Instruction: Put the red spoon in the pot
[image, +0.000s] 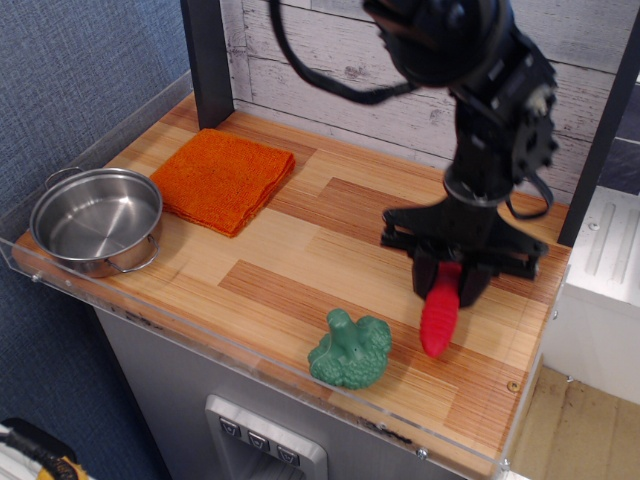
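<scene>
I've got the gripper (450, 290) clamped on the red spoon (438, 318) near the desk's front right corner. Handle hangs out below the jaws, long axis tilted down toward the front edge; I can't see the metal bowl, it's hidden up in the gripper. The pot (96, 221) sits at the front left corner, well apart, open side up. So my carry runs leftward along the front edge, passing the green broccoli toy (350, 350) just left of the spoon tip.
</scene>
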